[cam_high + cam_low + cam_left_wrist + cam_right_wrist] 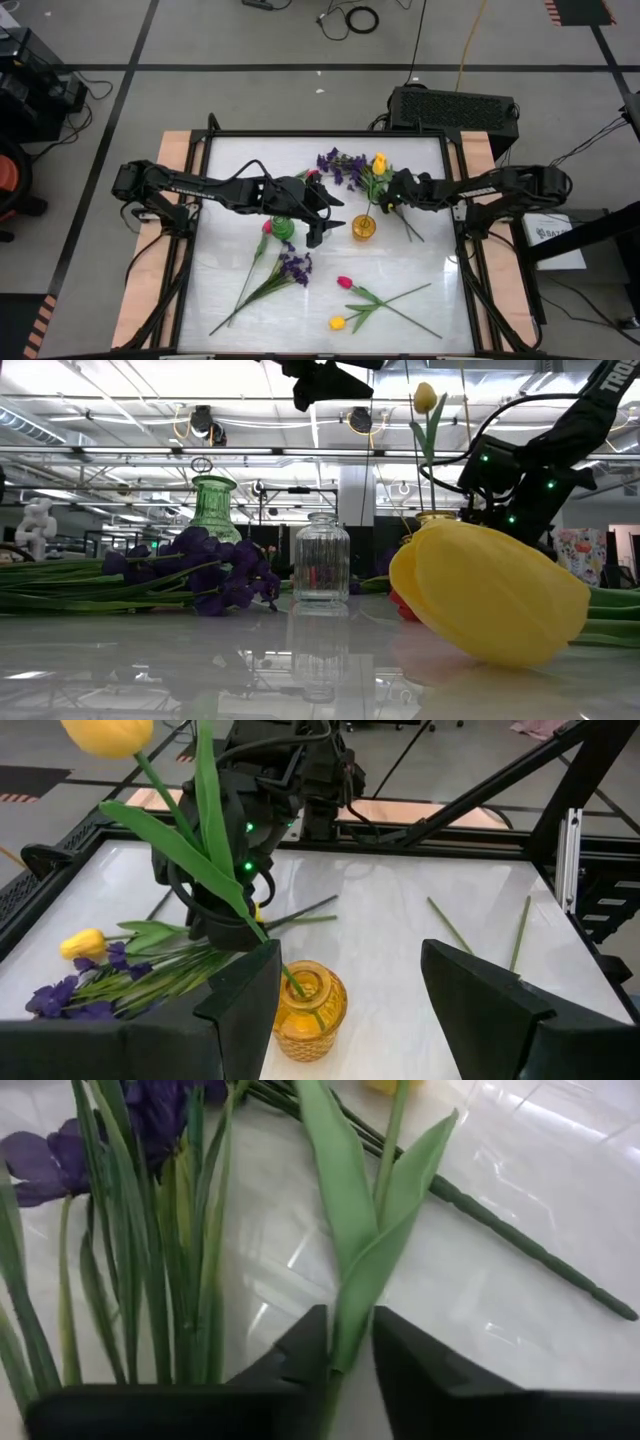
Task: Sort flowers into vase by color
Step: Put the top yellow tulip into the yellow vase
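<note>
One yellow tulip [105,735] stands upright with its stem in the yellow vase [308,1008]. A second yellow tulip [82,942] lies on the table beside purple sprigs [340,165] at the far middle. My right gripper [348,1342] reaches down to this lying tulip from the right and is shut on its green leaves. My left gripper [350,1010] hovers open above the table, just left of the yellow vase [363,227]. In the low view, a green vase [215,508] and a clear vase [322,563] stand behind purple sprigs [200,570]. My right gripper pinches the lying yellow tulip's leaves [350,1305], low on the stem, between its two fingers. The fingers slant down from the table's right side. The tulip still lies on the table, its bloom [395,1085] pointing away from the fingers.
A loose green stem [520,1245] lies close to my right gripper. In the near half of the table lie a pink tulip [267,227], a purple sprig [295,267], a pink-red tulip [345,283] and a yellow tulip [337,322]. The green vase [283,228] stands under my left arm.
</note>
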You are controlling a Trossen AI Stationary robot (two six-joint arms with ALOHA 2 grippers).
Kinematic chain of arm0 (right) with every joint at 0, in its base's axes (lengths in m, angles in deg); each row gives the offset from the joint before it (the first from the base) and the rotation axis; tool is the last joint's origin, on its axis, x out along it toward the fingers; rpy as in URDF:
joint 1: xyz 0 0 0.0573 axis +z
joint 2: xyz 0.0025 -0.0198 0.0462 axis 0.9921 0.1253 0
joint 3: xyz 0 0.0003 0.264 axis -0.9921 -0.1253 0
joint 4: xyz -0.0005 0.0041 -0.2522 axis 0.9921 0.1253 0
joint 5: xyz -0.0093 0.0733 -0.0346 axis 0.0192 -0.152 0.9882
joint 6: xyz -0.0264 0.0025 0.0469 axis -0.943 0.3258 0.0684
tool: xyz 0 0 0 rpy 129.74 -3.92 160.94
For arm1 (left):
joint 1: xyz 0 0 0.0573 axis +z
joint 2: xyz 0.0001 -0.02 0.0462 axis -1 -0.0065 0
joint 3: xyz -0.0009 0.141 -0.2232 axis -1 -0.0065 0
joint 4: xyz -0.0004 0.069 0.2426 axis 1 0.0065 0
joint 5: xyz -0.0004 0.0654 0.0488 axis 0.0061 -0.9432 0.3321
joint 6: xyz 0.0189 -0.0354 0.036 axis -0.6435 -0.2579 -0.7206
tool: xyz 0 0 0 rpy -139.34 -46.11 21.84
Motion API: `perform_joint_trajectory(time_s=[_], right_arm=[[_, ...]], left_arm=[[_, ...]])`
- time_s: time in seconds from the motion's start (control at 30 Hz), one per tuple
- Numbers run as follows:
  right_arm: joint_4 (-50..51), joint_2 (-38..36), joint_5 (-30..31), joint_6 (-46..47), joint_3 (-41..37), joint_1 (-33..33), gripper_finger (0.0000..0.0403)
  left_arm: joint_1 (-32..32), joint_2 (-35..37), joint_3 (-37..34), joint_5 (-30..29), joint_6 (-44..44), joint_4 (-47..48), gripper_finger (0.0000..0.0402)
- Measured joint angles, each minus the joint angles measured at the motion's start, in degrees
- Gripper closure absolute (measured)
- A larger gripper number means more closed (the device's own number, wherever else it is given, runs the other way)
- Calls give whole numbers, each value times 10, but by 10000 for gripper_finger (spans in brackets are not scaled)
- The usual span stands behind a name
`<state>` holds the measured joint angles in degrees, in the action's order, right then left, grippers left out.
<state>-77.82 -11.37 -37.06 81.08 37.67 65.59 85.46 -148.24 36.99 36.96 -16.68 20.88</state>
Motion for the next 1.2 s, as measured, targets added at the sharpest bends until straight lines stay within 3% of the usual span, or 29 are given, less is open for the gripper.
perform_joint_trajectory(time_s=[0.17, 0.43, 0.6, 0.87, 1.2], right_arm=[[-15, -5, 3, -11, -2, -1, 394], [-15, -50, 12, -14, 0, 1, 397], [-27, -88, 63, -43, 0, 10, 399], [-167, -114, 127, -124, 1, 27, 399], [-238, -172, 131, -205, 1, 25, 399]], left_arm=[[0, 0, 0, 0, 0, 0, 153], [0, 0, 0, 0, 0, 0, 153], [0, 0, 0, 0, -4, 0, 153], [0, 0, 0, -3, -14, 0, 153], [0, 0, 0, -3, -14, 0, 153]])
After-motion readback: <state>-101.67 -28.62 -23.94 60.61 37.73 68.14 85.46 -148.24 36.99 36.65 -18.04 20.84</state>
